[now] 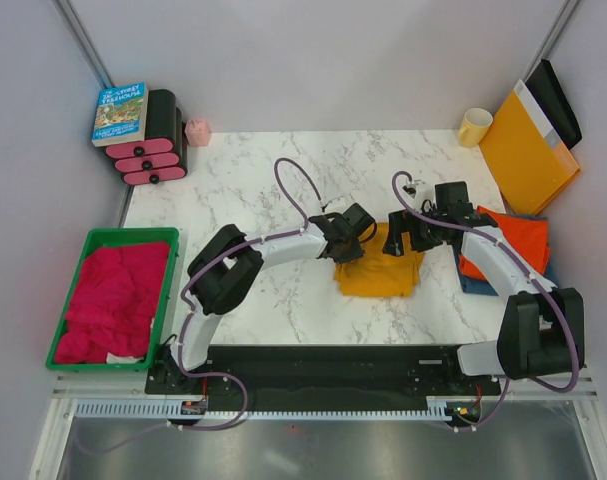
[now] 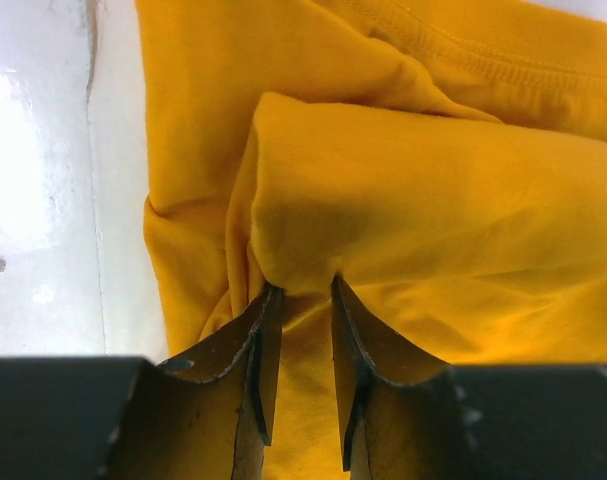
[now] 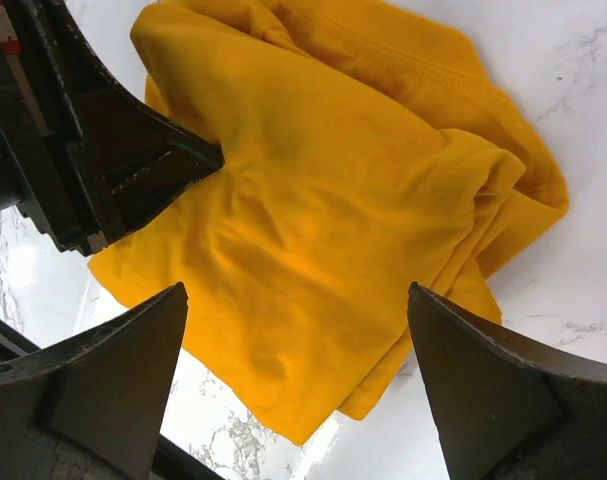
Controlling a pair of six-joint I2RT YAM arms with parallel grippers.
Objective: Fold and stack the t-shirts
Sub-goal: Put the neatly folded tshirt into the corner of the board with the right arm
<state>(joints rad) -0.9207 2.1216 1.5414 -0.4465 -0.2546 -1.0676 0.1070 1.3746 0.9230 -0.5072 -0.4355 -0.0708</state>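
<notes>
A mustard-yellow t-shirt (image 1: 378, 272) lies partly folded and bunched in the middle of the marble table. My left gripper (image 2: 303, 292) is at the middle of its left side, shut on a raised fold of the yellow cloth (image 2: 403, 200). That same left gripper (image 3: 103, 150) shows as a black shape in the right wrist view, touching the shirt. My right gripper (image 3: 295, 292) hovers open above the yellow shirt (image 3: 313, 200), with nothing between its fingers. At the right, an orange-red t-shirt (image 1: 515, 240) lies folded on top of a blue t-shirt (image 1: 473, 285).
A green bin (image 1: 133, 234) of pink-red cloth stands at the left edge. A book (image 1: 120, 112) rests on a black and pink stack at the back left, beside a small pink cup (image 1: 197, 131). A yellow mug (image 1: 474, 126) and an orange envelope (image 1: 528, 150) stand at the back right.
</notes>
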